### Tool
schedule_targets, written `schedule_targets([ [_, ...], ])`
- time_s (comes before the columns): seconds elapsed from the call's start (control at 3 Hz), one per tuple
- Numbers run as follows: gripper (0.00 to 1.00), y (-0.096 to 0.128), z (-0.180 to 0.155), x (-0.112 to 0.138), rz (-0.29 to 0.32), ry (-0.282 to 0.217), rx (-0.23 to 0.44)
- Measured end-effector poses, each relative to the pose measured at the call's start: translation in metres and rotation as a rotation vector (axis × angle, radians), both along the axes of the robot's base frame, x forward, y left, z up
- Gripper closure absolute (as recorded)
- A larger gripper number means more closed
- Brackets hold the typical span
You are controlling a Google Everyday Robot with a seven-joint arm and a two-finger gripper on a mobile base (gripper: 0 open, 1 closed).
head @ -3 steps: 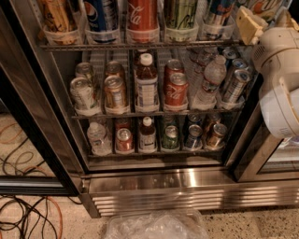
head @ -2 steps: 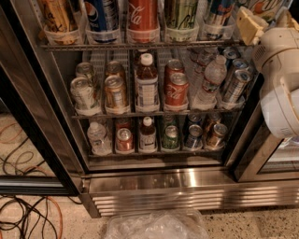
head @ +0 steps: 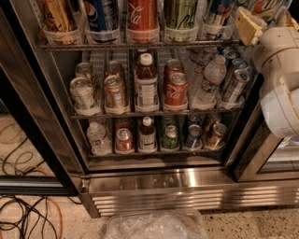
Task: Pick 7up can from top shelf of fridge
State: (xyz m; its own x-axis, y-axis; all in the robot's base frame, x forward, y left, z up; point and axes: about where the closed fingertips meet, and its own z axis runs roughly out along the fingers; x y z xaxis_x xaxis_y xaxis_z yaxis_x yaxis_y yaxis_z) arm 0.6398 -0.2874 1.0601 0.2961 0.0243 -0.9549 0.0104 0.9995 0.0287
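Note:
The fridge (head: pixel 187 184) stands open in front of me. Its top shelf (head: pixel 140 45) carries a row of upright cans in clear cup holders. The 7up can (head: pixel 267 5), white with green script, is at the upper right edge, nearer to me than the row and cut off by the frame's top. My gripper (head: pixel 265 19) is up there too. One beige finger (head: pixel 246 25) lies against the can's left side and the other shows at its right, so the gripper is open around the can. The white arm (head: pixel 280 88) hangs below it.
On the top shelf stand an orange can (head: pixel 56 16), a blue can (head: pixel 102 16), a red Coca-Cola can (head: pixel 142 16) and a green-yellow can (head: pixel 180 14). Two lower racks hold tilted cans and bottles. Cables (head: pixel 28 219) and a plastic bag (head: pixel 154 226) lie on the floor.

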Motion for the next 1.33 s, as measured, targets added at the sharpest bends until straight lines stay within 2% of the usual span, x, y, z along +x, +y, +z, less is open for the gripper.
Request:
schedule_targets([
  [0.33,0.30,0.003,0.002,0.000,0.006,-0.004,-0.011],
  [0.67,0.32,0.010,0.007,0.005,0.016,-0.011,-0.050],
  [1.0,0.51,0.014,0.007,0.007,0.025,-0.009,-0.067],
  [1.33,0.74,0.014,0.007,0.007,0.025,-0.009,-0.067],
])
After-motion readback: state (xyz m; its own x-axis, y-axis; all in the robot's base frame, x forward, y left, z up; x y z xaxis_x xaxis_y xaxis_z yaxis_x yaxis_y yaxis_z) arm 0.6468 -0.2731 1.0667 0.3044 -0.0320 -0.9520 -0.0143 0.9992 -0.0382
